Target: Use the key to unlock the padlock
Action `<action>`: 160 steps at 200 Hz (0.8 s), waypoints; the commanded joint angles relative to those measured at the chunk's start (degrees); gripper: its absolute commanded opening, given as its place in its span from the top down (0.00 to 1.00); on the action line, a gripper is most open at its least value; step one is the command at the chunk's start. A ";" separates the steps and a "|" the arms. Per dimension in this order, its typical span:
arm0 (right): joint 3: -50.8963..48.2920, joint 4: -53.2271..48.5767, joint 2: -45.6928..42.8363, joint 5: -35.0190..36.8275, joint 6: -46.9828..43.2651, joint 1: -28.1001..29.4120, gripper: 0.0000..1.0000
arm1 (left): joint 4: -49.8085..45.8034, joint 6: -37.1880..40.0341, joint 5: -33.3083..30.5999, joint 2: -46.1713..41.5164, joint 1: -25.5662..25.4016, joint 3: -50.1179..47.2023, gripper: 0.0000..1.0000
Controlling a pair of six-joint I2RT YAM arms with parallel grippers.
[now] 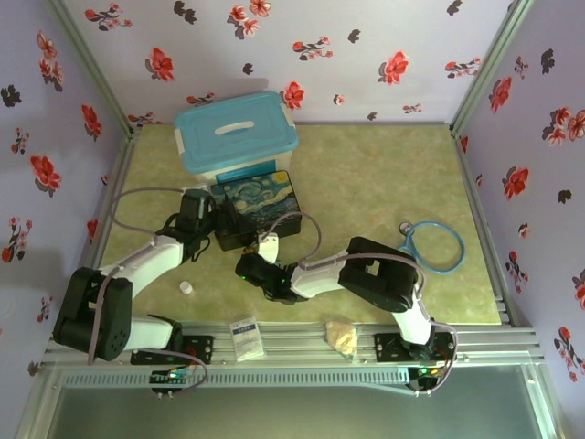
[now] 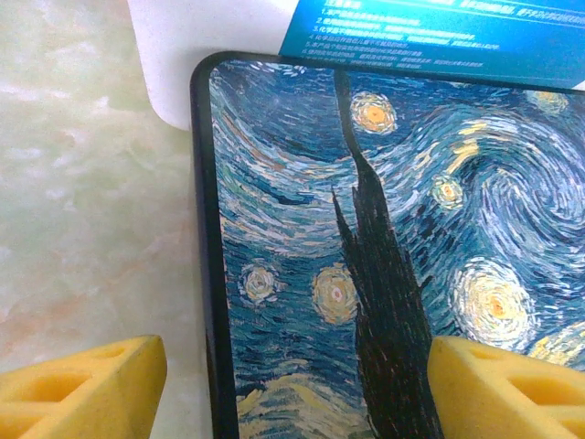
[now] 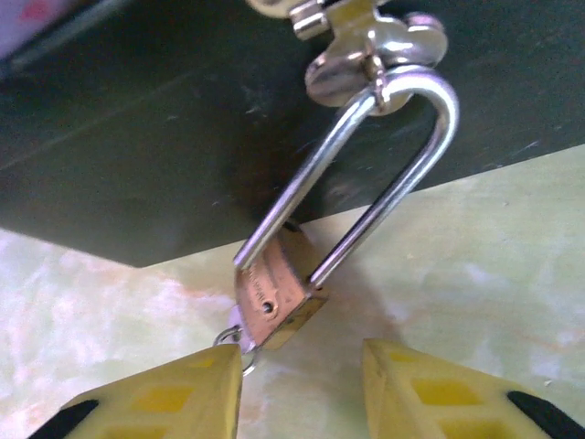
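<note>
The brass padlock [image 3: 274, 293] hangs by its silver shackle [image 3: 402, 137] from the clasp [image 3: 366, 37] on the front of the dark painted box [image 1: 256, 203]. One shackle leg stands out of the body, beside an open hole. Under the body, a thin wire ring and a bit of grey metal of the key [image 3: 233, 337] poke out; the rest is hidden. My right gripper [image 3: 302, 393] is open, its left finger tip touching that ring and the padlock just above the gap. My left gripper [image 2: 297, 393] is open over the box lid's left edge [image 2: 206, 274].
A teal-lidded plastic bin [image 1: 236, 133] stands right behind the box. A white round cap [image 1: 186, 287] lies near the left arm. A blue ring [image 1: 437, 245] sits at the right. A small packet [image 1: 245, 336] and a yellowish lump [image 1: 343, 337] lie at the near edge.
</note>
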 commanded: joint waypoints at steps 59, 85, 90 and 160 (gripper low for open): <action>-3.08 4.54 2.63 3.21 -0.63 0.01 0.84 | 3.36 0.78 -1.08 1.12 0.88 -1.59 0.24; -7.20 11.70 0.87 2.32 -1.32 -0.01 0.92 | 3.22 1.06 -1.08 1.34 0.86 -1.53 0.24; -7.71 11.98 0.46 2.28 -1.29 0.00 0.93 | 3.12 1.14 -1.08 1.40 0.82 -1.46 0.24; -10.21 5.72 -5.97 2.85 -5.13 -0.45 0.74 | 2.38 1.85 -0.99 0.97 1.29 -0.91 0.24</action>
